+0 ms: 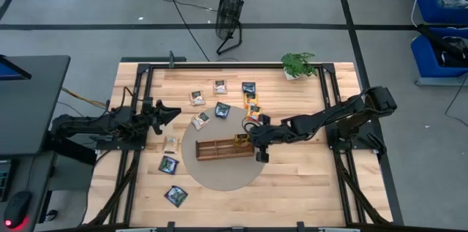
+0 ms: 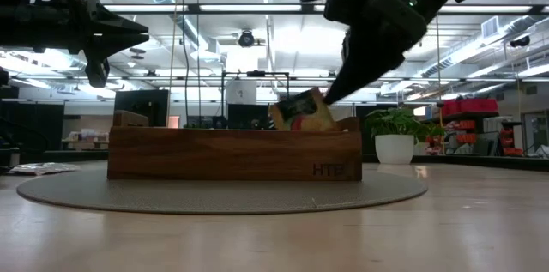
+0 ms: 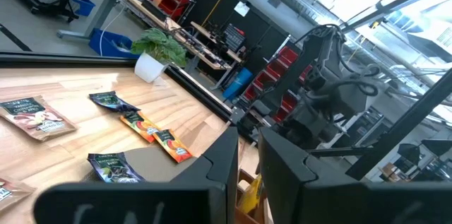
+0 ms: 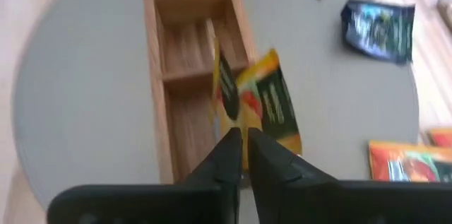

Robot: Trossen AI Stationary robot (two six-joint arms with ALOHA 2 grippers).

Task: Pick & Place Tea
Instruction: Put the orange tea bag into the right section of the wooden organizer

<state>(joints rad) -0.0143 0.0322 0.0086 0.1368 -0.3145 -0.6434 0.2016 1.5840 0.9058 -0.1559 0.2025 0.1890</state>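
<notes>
Your right claw (image 4: 240, 141) pinches an orange tea sachet (image 4: 263, 104), nearly closed, above the wooden tray (image 4: 185, 54)'s end compartment; left claw (image 1: 167, 112) waits well apart, narrowly parted.

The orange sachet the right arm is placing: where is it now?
The orange sachet stands on edge in the wooden tray's right-end compartment, on the grey mat, with the right gripper pinching its edge.

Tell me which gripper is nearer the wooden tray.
Right. The right gripper hovers over the wooden tray at its end, pinching an orange sachet. The left gripper hangs off the mat, well away.
</notes>
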